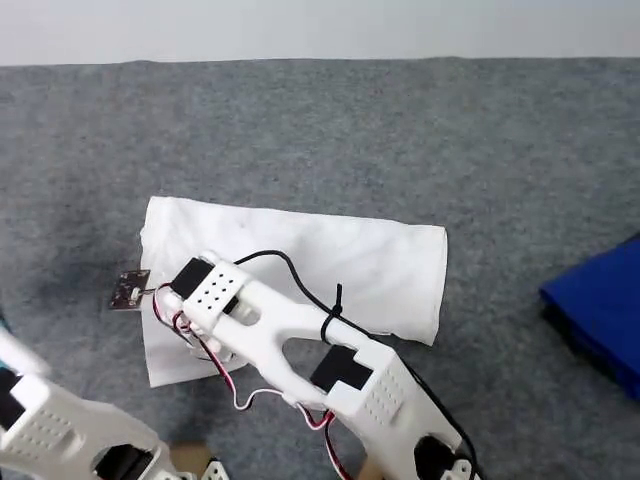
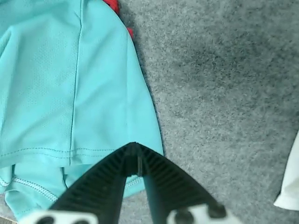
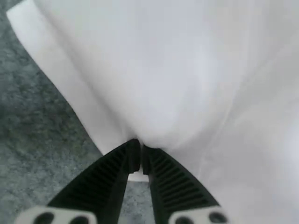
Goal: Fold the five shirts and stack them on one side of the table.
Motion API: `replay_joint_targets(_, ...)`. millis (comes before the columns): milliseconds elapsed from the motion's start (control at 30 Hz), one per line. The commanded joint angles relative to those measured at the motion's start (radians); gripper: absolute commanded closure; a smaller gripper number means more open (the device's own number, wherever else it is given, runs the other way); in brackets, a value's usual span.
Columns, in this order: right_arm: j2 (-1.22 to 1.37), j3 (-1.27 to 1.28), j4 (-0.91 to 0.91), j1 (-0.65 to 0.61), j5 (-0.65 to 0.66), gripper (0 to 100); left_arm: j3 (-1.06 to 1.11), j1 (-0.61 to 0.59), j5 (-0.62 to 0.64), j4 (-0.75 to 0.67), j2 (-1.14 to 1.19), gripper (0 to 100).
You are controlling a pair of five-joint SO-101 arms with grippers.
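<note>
Grey table [image 1: 400, 130] with white shirt [image 1: 350, 260]

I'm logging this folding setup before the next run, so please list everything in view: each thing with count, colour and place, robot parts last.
white fabric shirt: one, white, folded flat mid-table.
turquoise mesh shirt: one, turquoise, on the table under the left gripper.
red fabric: one bit, red, peeking from under the turquoise shirt.
dark blue cloth: one, blue, at the table's right edge in the high view.
small brown board: one, brown, beside the white shirt's left edge.
grey felt-covered table: one, grey, beneath everything.
left gripper: one, black fingers shut, over the turquoise shirt's hem.
right gripper: one, black fingers shut on the white shirt's edge.
</note>
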Motion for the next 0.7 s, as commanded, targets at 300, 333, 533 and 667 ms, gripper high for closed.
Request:
replay_joint_targets(300,-0.140,-0.044,0.168,-0.013,0.052,98.5,-0.004,0.003,-0.002,-0.018,-0.055,100)
replay_joint_targets(333,-0.140,-0.044,0.163,-0.013,0.051,98.4,-0.004,0.003,-0.002,-0.018,-0.055,100)
replay_joint_targets(533,-0.133,-0.044,0.153,-0.027,0.043,90.6,-0.004,0.005,-0.002,-0.018,-0.054,100)
replay_joint_targets(667,-0.143,-0.078,0.153,-0.024,-0.026,81.2,-0.004,0.005,-0.002,-0.020,-0.054,100)
